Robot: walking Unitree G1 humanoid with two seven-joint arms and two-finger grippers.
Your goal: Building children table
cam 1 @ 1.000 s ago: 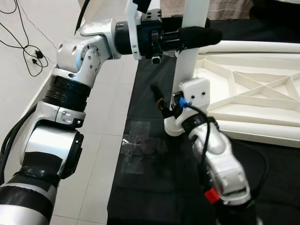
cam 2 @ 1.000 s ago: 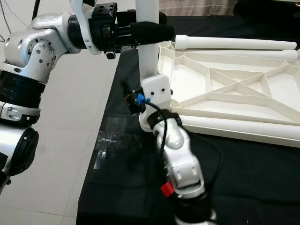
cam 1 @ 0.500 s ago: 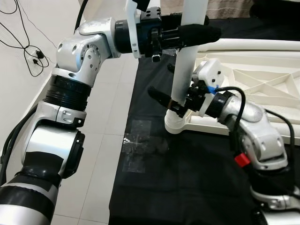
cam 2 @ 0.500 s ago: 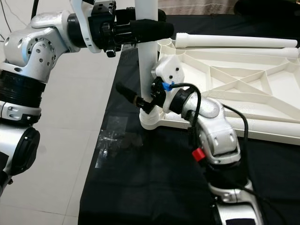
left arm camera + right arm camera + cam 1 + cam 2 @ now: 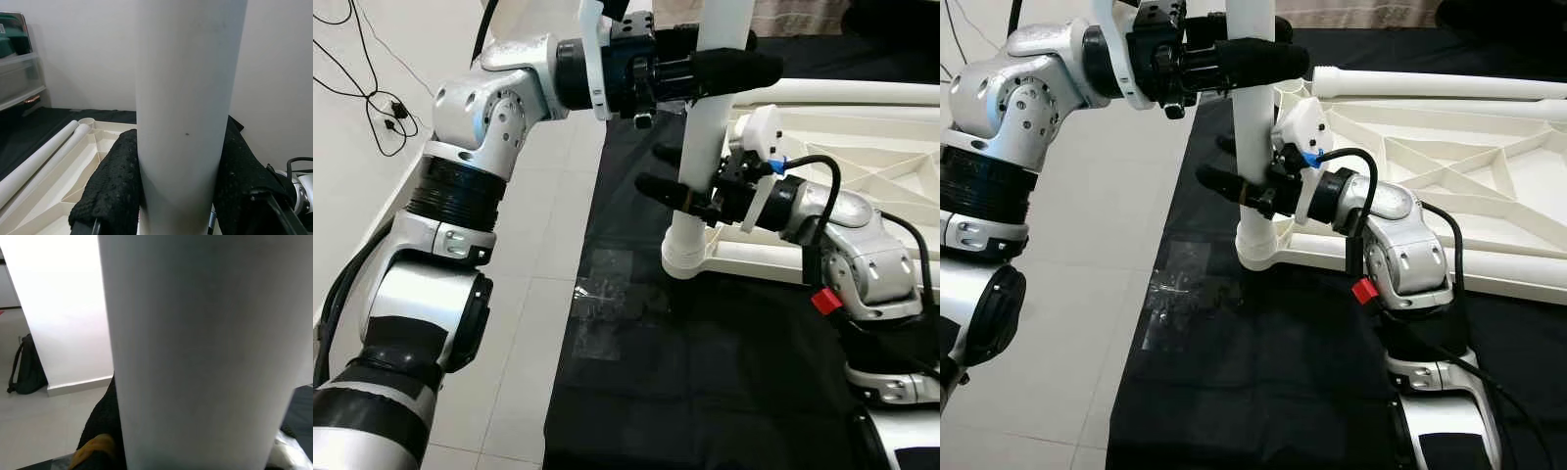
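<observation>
A white table leg [image 5: 708, 127] stands upright in the corner socket [image 5: 685, 259] of the upturned white table top [image 5: 1489, 166], which lies on a black cloth. My left gripper [image 5: 754, 59] is shut on the leg near its top; its black fingers [image 5: 112, 181] press both sides of the leg [image 5: 186, 122]. Lower down, my right gripper [image 5: 649, 168] reaches in from the right, one finger in front of the leg and one behind, shut on it. In the right wrist view the leg [image 5: 195, 352] is very close.
The black cloth [image 5: 705, 392] covers a work table under the table top; white tiles [image 5: 529, 294] lie to the left. A patch of clear tape [image 5: 602, 304] is at the cloth's edge. A loose white leg [image 5: 1430, 86] lies beyond the top. Cables [image 5: 372, 108] trail at far left.
My right gripper has swung in from the right and closed around the leg's middle. The left gripper has kept its hold.
</observation>
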